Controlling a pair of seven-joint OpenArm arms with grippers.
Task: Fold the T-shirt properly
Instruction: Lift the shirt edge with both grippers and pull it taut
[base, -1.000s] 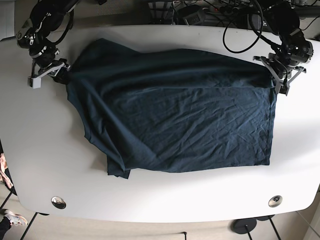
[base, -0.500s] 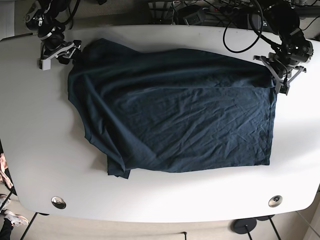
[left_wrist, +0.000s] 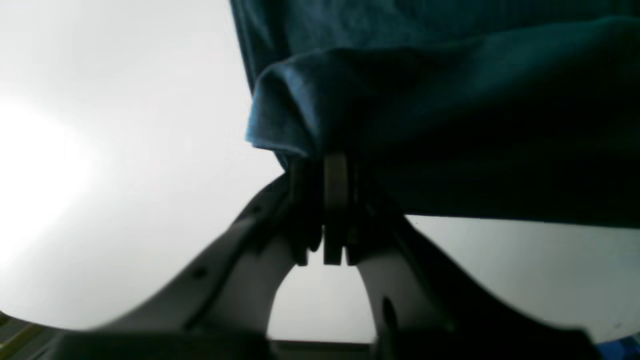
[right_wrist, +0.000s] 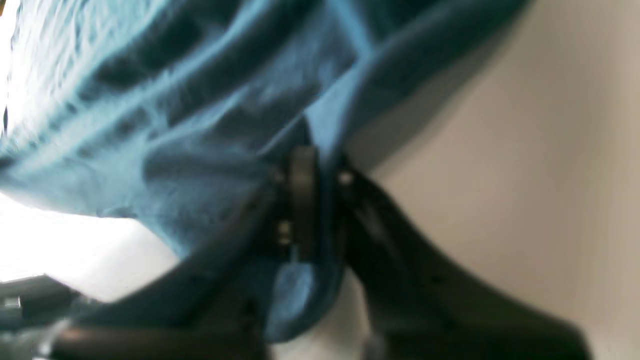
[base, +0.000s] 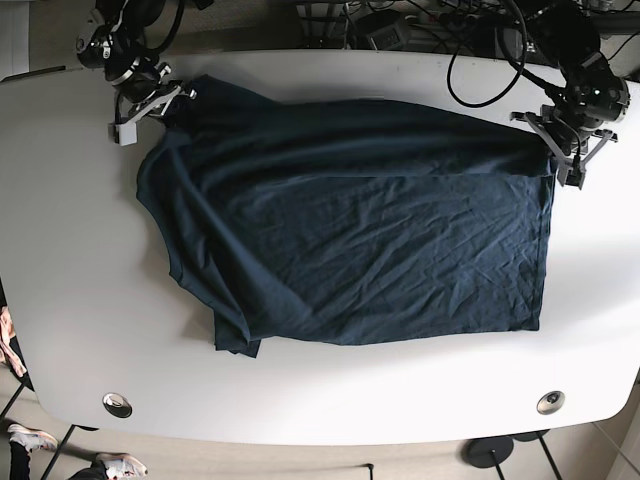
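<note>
A dark blue T-shirt (base: 360, 235) lies spread on the white table (base: 80, 260), with a fold line along its upper part. My left gripper (base: 556, 152), on the right of the base view, is shut on the shirt's upper right corner; the left wrist view shows its jaws (left_wrist: 330, 170) pinching a fold of cloth (left_wrist: 450, 115). My right gripper (base: 168, 104), on the left of the base view, is shut on the shirt's upper left edge; in the right wrist view the blue cloth (right_wrist: 190, 115) bunches between its jaws (right_wrist: 305, 170).
Cables and dark equipment (base: 400, 25) lie beyond the table's far edge. Two round metal fittings (base: 117, 404) (base: 550, 402) sit near the table's front edge. A person's shoes (base: 120, 466) show at the lower left, off the table.
My right gripper has moved up and to the right along the table's far side, while the shirt's left edge has stayed nearly in place. My left gripper has barely moved.
</note>
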